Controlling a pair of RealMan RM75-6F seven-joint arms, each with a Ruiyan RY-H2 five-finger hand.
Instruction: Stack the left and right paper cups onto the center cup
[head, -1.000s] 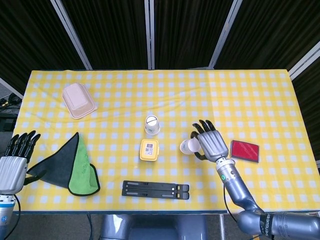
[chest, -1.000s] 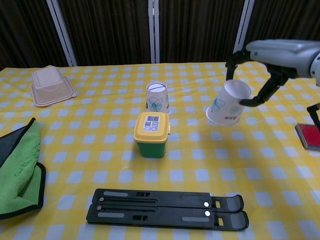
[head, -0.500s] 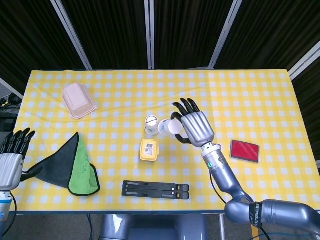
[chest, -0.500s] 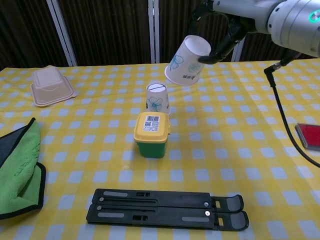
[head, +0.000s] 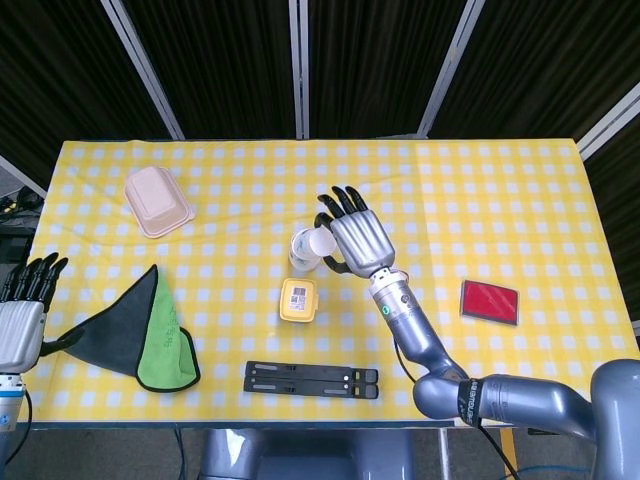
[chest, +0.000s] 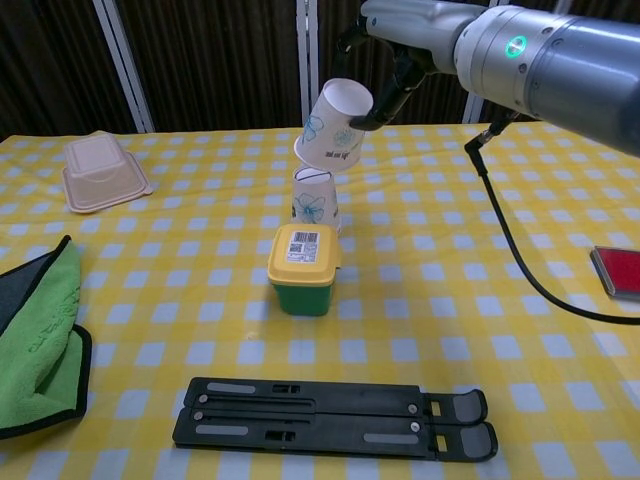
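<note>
An upside-down paper cup with a blue flower print (chest: 314, 200) (head: 301, 250) stands at the table's middle, just behind a yellow-lidded green box. My right hand (head: 355, 237) (chest: 385, 60) holds a second printed paper cup (chest: 332, 125) (head: 320, 245), mouth down and tilted, directly above the standing cup and almost touching its top. My left hand (head: 24, 308) shows only in the head view at the far left edge, off the table, with nothing in it and its fingers held side by side.
A yellow-lidded green box (chest: 303, 267) stands in front of the cups. A black folded stand (chest: 335, 416) lies near the front edge. A green and black cloth (chest: 38, 335) lies at the left, a beige clamshell box (chest: 100, 170) at the back left, a red card (chest: 615, 270) at the right.
My right hand has carried the paper cup up and leftward from the table's right side to just above the center cup. My left hand has drawn back a little toward the table's left edge.
</note>
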